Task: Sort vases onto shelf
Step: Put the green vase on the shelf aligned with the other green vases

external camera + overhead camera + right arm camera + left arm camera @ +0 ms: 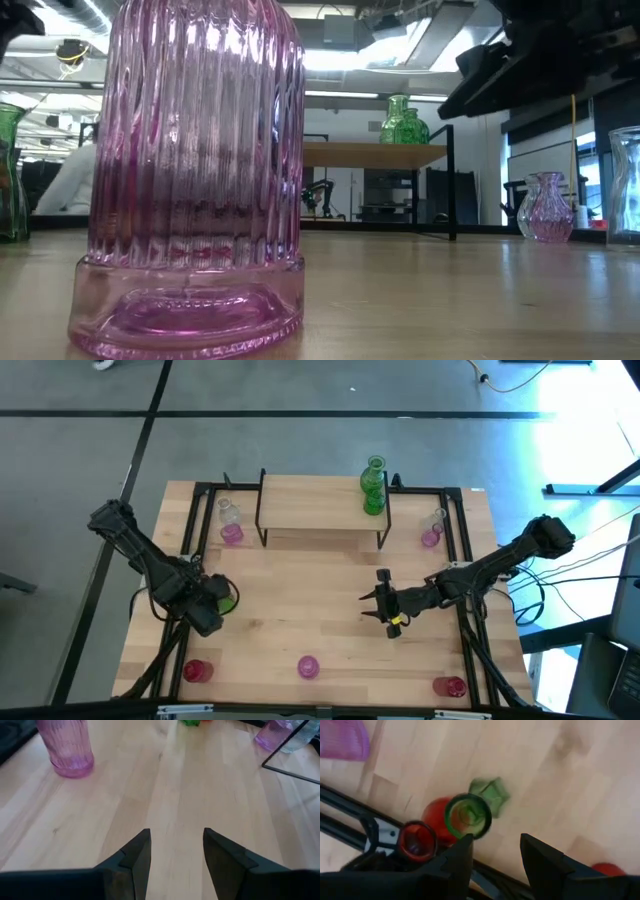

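Two ribbed green glass vases top the wooden shelf — both hands open, empty.

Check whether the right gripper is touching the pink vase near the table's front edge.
Apart. The high view shows the right gripper mid-table, bare wood between it and the pink vase; its wrist view shows open fingers holding nothing.
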